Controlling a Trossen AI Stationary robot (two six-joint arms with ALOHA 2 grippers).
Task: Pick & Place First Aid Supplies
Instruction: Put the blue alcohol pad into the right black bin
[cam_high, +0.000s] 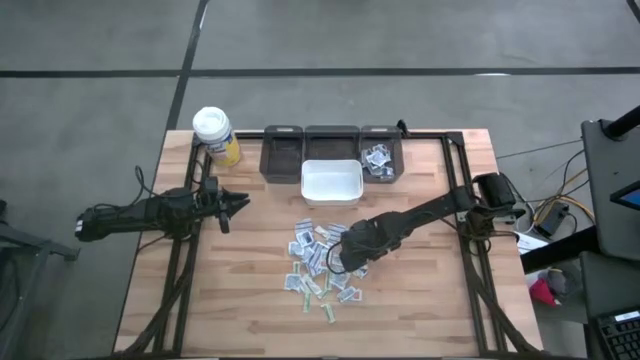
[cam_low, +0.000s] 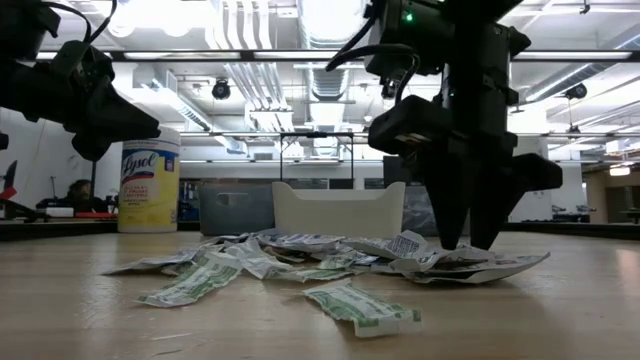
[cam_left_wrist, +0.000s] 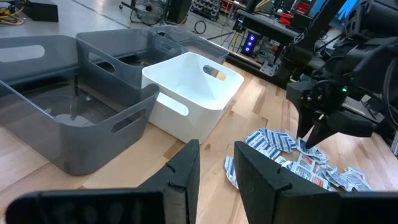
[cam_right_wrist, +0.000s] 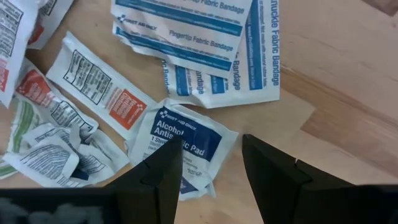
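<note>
The first aid supplies (cam_high: 318, 262) lie in a loose pile of small paper packets (cam_low: 300, 262) at the middle of the wooden table. My right gripper (cam_high: 341, 256) points down over the pile's right part, open. Its fingertips (cam_low: 470, 240) stand just above the packets. In the right wrist view the gripper (cam_right_wrist: 208, 171) stands over the edge of a blue-and-white alcohol pad packet (cam_right_wrist: 193, 134), with fabric bandage packets (cam_right_wrist: 199, 37) beyond it. My left gripper (cam_high: 240, 203) waits open above the table's left side, holding nothing (cam_left_wrist: 217, 180).
A white bin (cam_high: 332, 183) stands just behind the pile. Three grey bins (cam_high: 282, 152) line the far edge, and the right one (cam_high: 381, 158) holds packets. A yellow bottle with a white cap (cam_high: 215, 135) stands at the far left. Bare wood lies near the front edge.
</note>
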